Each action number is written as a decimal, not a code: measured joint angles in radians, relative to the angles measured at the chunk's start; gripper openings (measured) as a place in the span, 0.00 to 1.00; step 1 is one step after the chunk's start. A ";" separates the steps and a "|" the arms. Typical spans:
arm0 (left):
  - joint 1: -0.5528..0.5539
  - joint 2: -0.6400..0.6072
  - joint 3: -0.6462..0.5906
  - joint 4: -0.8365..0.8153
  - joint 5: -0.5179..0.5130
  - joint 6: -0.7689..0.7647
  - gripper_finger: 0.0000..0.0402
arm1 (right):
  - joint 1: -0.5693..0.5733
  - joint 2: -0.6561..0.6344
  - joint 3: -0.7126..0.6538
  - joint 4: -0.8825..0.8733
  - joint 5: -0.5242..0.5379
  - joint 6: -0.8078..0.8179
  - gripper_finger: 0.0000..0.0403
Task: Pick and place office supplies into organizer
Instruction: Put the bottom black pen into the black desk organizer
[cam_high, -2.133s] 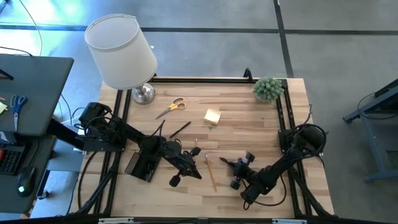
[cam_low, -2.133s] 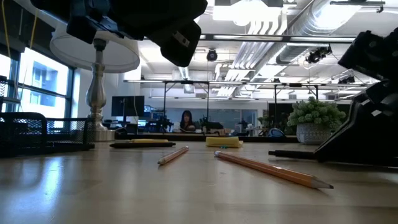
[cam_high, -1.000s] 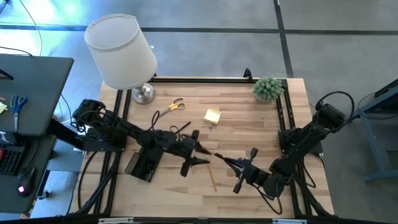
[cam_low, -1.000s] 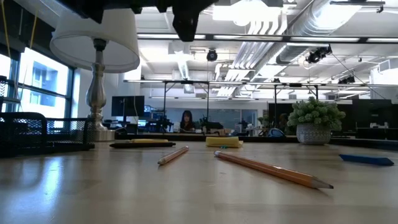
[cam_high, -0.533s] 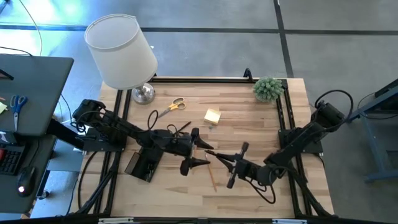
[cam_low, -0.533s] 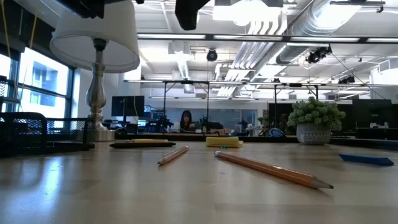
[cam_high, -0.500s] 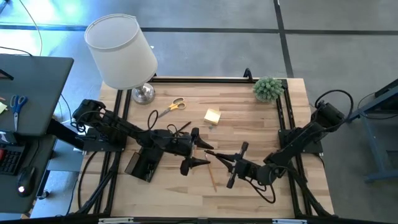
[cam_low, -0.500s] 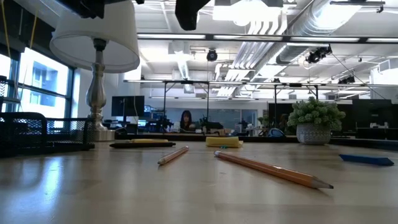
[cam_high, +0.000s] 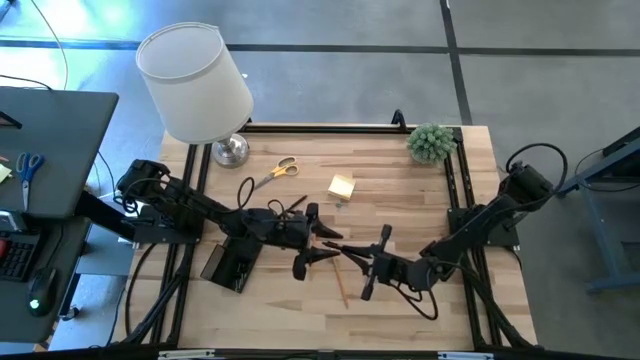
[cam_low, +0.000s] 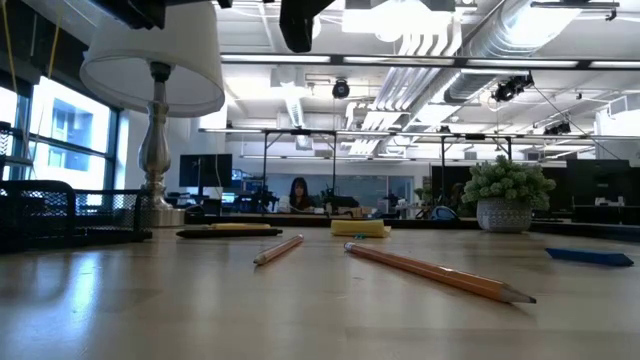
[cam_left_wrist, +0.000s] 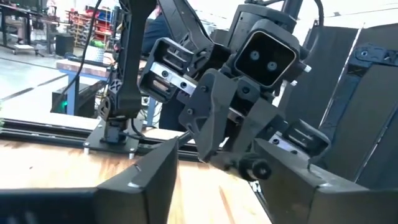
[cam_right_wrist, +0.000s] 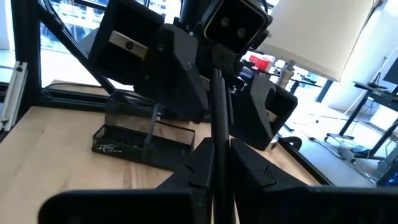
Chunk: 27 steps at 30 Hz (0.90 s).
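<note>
My right gripper (cam_high: 350, 250) hangs above the table's middle, shut on a black pen (cam_right_wrist: 217, 106). My left gripper (cam_high: 325, 243) faces it from the left, open; the pen's free end (cam_high: 328, 241) points into the gap between its fingers, and I cannot tell whether it touches them. The black organizer (cam_high: 228, 265) stands under the left arm. Two wooden pencils (cam_low: 278, 249) (cam_low: 440, 273) lie flat on the table near the front. Yellow-handled scissors (cam_high: 275, 172) and a yellow sticky-note pad (cam_high: 341, 186) lie farther back. A small blue piece (cam_low: 590, 257) lies at the right. My right gripper pinches the black pen's shaft (cam_right_wrist: 217, 140) between its two fingers. The fingers come level from the table's right. The pen lies along them, sticks out past their tips toward my left gripper, and is lifted clear of the table.
A white-shaded lamp (cam_high: 195, 85) stands at the far left corner and a green plant (cam_high: 431, 142) at the far right corner. Black rails (cam_high: 455, 190) run along the table's sides. Another black pen (cam_high: 290, 207) lies behind the left gripper.
My right gripper has risen well up from near the table with the pen, and gone a little toward my left gripper; the pen is now lifted and about level. The things on the table have not moved.
</note>
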 joint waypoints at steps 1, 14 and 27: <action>0.000 0.000 0.000 0.000 0.000 0.000 0.45 | -0.003 0.000 0.000 -0.004 -0.007 0.002 0.06; -0.001 0.000 0.000 -0.049 0.023 0.054 0.03 | -0.003 0.000 0.000 -0.008 -0.002 0.007 0.06; -0.001 0.002 -0.001 -0.054 0.021 0.056 0.01 | -0.006 0.002 0.002 -0.058 -0.007 0.075 0.06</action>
